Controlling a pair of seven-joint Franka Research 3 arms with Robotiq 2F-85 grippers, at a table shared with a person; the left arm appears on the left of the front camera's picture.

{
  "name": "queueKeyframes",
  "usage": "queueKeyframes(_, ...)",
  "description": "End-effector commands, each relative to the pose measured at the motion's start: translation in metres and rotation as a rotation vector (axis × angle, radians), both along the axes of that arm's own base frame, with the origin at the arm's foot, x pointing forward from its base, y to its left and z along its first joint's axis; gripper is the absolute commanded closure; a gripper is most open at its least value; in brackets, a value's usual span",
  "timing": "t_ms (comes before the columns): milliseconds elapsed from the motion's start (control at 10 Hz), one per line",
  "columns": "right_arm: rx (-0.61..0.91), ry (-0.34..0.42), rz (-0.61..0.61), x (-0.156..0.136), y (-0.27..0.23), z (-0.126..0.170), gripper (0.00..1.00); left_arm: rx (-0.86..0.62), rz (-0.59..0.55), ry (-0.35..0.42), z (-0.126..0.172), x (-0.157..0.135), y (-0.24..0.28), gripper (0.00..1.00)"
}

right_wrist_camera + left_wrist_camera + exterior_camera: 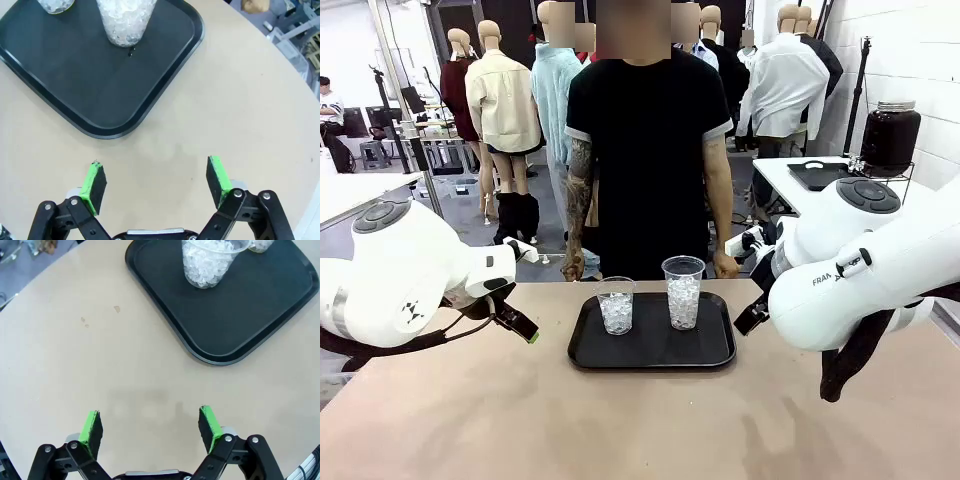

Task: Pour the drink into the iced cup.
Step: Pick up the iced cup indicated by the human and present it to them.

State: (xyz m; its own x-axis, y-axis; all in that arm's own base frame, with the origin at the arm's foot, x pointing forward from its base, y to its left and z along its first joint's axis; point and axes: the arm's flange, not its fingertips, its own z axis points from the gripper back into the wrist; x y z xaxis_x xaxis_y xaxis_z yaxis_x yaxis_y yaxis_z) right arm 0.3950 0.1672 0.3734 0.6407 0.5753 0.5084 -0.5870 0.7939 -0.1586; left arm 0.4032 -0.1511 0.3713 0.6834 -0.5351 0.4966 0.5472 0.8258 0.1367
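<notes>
Ice alone is seen in the shorter clear plastic cup (616,305) at left and the taller clear plastic cup (683,292) at right, both on the black rectangular tray (650,362) at the far middle of the beige table (620,430). Neither is tinted brown, so pouring is judged not begun. A dark-filled glass jar (890,135) far right may hold the drink. The left gripper (150,425) and right gripper (156,179) are spread wide, empty, near the tray.

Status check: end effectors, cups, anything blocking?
Open, empty: left end effector, right end effector. Two iced cups upright on tray. Far edge: person's hands.
</notes>
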Motion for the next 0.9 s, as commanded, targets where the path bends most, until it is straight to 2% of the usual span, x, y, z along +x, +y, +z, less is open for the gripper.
queueKeyframes(0, 0.000, 0.000, 0.000, 0.0000, 0.0000, 0.0000, 0.00, 0.000, 0.000, 0.000, 0.0000, 0.0000, 0.0000, 0.00)
queueKeyframes(800, 0.000, 0.000, 0.000, 0.0000, 0.0000, 0.0000, 0.00, 0.000, 0.000, 0.000, 0.0000, 0.0000, 0.0000, 0.00)
